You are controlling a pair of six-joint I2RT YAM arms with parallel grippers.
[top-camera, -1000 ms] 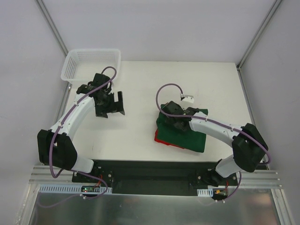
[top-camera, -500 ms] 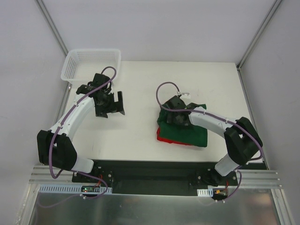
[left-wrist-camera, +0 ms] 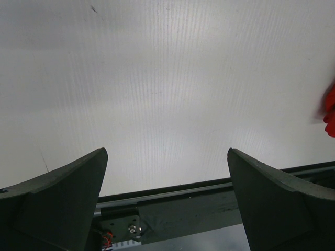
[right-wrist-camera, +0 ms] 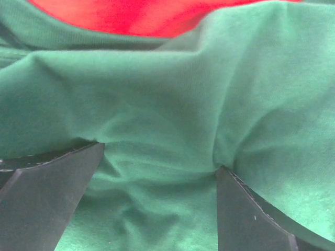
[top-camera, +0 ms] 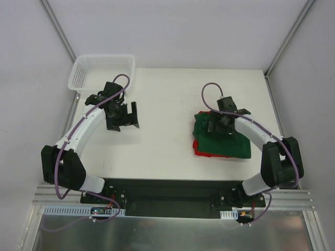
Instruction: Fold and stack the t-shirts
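On the left, the left pincer [top-camera: 125,121] is seen with its jaws spread wide and nothing between them, held over bare white surface [top-camera: 162,104] at about 9 o'clock from the surface's centre. A white mesh basket [top-camera: 102,68] is set at the 10 o'clock corner, just beyond that arm. In the left wrist view the same pincer [left-wrist-camera: 165,201] is shown from above: only pale surface [left-wrist-camera: 167,78] and the dark near-edge rail are framed by its two dark fingers [left-wrist-camera: 57,198]. A sliver of the red t-shirt [left-wrist-camera: 330,112] is caught at the 3 o'clock edge.

To the right, at about 4 o'clock from the surface's centre, the t-shirts are stacked. The green t-shirt [top-camera: 230,146] is laid over the red t-shirt [top-camera: 201,152], which shows as a strip along the pile's 7 o'clock side. The right pincer [top-camera: 220,125] is lowered onto the pile's 12 o'clock part, its jaws also spread wide.

Contact is made plain only by the right wrist view: the right pincer [right-wrist-camera: 157,204] is pressed tip-down into the green t-shirt [right-wrist-camera: 157,104], with creased cloth gathered between the fingers [right-wrist-camera: 47,198] but not clamped. Red cloth [right-wrist-camera: 146,13] is glimpsed at 12 o'clock, past the green fold. The basket and the pile's full outline are given by the overhead view alone.
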